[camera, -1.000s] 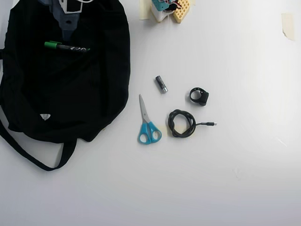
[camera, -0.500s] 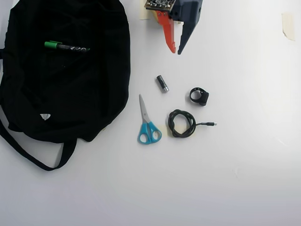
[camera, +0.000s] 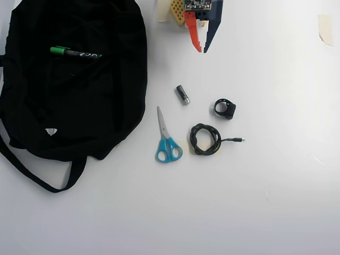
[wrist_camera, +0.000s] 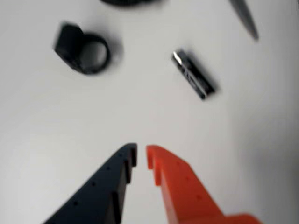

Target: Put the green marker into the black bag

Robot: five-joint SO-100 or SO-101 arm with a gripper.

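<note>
A: So, wrist view: tool (wrist_camera: pixel 141 155) jaws nearly shut, nothing between them, bare worktop (wrist_camera: pixel 46 126) below. No marker in sight.

B: Overhead: green marker (camera: pixel 74 52) lies on the black bag (camera: pixel 101 101), long axis left-right, cap left. Tool (camera: pixel 201 50) sits well right of it, off the bag, empty.

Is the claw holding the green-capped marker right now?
No. In the overhead view the green-capped marker lies on the large black fabric bag, while the claw hangs empty over bare table, jaws nearly closed.
</note>
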